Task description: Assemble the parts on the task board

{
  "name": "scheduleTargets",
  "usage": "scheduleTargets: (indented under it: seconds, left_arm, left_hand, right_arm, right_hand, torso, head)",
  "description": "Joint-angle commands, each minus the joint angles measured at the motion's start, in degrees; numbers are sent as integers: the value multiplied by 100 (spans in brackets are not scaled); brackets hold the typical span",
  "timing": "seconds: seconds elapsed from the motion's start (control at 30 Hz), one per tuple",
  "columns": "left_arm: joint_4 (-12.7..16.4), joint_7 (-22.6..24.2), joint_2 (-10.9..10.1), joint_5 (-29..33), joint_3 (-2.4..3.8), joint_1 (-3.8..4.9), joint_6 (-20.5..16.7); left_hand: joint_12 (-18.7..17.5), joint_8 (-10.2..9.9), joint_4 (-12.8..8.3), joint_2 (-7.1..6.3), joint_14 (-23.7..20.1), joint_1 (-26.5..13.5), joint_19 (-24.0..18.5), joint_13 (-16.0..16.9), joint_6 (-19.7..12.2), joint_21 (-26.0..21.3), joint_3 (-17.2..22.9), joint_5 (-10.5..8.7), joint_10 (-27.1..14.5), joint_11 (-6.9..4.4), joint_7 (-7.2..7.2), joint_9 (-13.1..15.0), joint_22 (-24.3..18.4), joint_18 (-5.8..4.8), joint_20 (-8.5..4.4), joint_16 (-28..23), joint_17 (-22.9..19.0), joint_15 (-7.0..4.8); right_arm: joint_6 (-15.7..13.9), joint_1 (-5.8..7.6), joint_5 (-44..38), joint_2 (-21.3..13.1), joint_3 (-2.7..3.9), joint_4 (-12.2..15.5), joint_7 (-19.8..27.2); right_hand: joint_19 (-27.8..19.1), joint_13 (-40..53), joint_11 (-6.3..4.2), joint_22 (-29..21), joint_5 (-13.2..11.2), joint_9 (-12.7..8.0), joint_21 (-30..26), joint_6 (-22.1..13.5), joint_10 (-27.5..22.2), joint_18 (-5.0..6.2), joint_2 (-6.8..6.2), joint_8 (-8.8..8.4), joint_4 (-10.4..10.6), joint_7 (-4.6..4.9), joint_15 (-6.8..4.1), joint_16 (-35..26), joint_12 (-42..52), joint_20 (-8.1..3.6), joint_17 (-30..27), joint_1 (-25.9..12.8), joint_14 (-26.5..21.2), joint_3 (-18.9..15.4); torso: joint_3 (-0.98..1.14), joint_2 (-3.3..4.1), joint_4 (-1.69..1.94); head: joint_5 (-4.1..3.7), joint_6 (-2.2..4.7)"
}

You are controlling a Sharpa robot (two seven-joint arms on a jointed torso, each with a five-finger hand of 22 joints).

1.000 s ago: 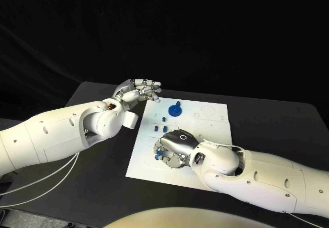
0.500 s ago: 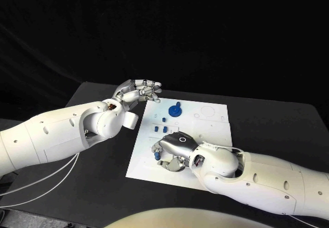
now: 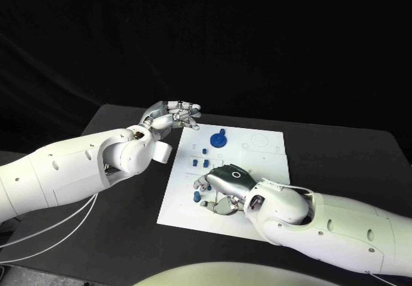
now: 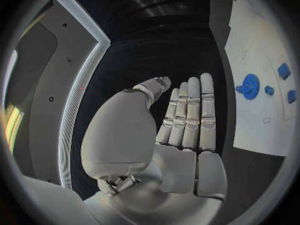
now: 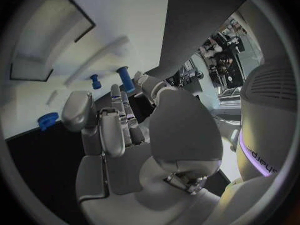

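The white task board (image 3: 262, 162) lies mid-table. A blue gear (image 3: 219, 139) stands near its far edge, with small blue parts (image 3: 201, 161) just nearer me. My right hand (image 3: 227, 182) hovers low over the board's near left part, fingers partly open and drawn back from a blue part (image 3: 198, 194). In the right wrist view, two of the fingers (image 5: 115, 122) are curled with nothing in the palm, and a blue peg (image 5: 125, 78) stands beyond them. My left hand (image 3: 175, 114) is raised past the board's far left corner, fingers (image 4: 190, 110) straight and holding nothing.
The black table (image 3: 112, 196) spreads to the left and right of the board. The left wrist view shows the gear (image 4: 250, 86) and small parts (image 4: 284, 70) on the board (image 4: 250, 40). A rectangular recess (image 5: 47, 47) is cut in the board.
My right hand has rolled at the wrist and its fingers have opened and drawn back from the blue part at the board's left edge. The left hand has stayed put.
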Motion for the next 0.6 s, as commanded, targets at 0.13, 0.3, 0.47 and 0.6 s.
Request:
scheduleTargets:
  seconds: [0.13, 0.3, 0.47, 0.6]
  left_arm:
    - [4, 23, 0, 27, 3, 3, 89]
    - [-9, 16, -5, 28, -1, 2, 100]
    - [-21, 12, -24, 29, -18, 2, 97]
    - [-26, 13, -29, 40, -31, 1, 102]
  left_hand:
    - [-26, -23, -7, 26, -1, 13, 39, 7, -4, -20, -17, 16, -6, 26, 27, -9, -6, 15, -7, -18, -6, 12]
    - [-28, -24, -4, 30, -1, 8, 42, 9, -5, -27, -26, 16, -8, 26, 27, -12, -10, 15, -7, -19, -10, 12]
    - [-28, -24, -4, 30, -1, 8, 42, 9, -5, -27, -26, 16, -8, 26, 27, -12, -10, 15, -7, -19, -10, 12]
    - [-28, -24, -4, 30, -1, 8, 42, 9, -5, -27, -26, 16, -8, 26, 27, -12, -10, 15, -7, -19, -10, 12]
  right_arm:
    - [-837, 101, 670, -410, 73, 298, 393]
    - [-688, 388, 2070, -991, 110, 511, 383]
    - [-323, 634, 3419, -1659, 120, 657, 124]
    - [57, 724, 3795, -2193, 106, 777, -186]
  right_hand:
    - [-64, 10, -4, -6, 29, 0, -123, 28, -57, 58, 119, 17, -22, 6, 44, -63, 60, 6, -110, 67, 108, -50]
    - [-22, 64, -20, 23, 29, 2, -68, 129, 264, 49, 169, 53, 20, 46, 34, -40, 282, 8, -75, 57, 125, -89]
    - [147, 221, -140, 203, 55, 15, 302, 180, 866, -13, 186, 109, 81, -29, -44, 95, 623, -32, 179, 3, 202, -157]
    - [404, 745, -401, 498, 244, 143, 899, 359, 1781, -125, 76, 363, 257, -259, -256, 335, 1378, -219, 638, -283, 322, -502]
  torso:
    - [5, -12, -13]
    - [1, -21, -21]
    - [-6, -53, -77]
    - [-1, -77, -141]
  head:
    - [-105, 69]
    - [-323, 137]
    - [-488, 165]
    - [-671, 168]
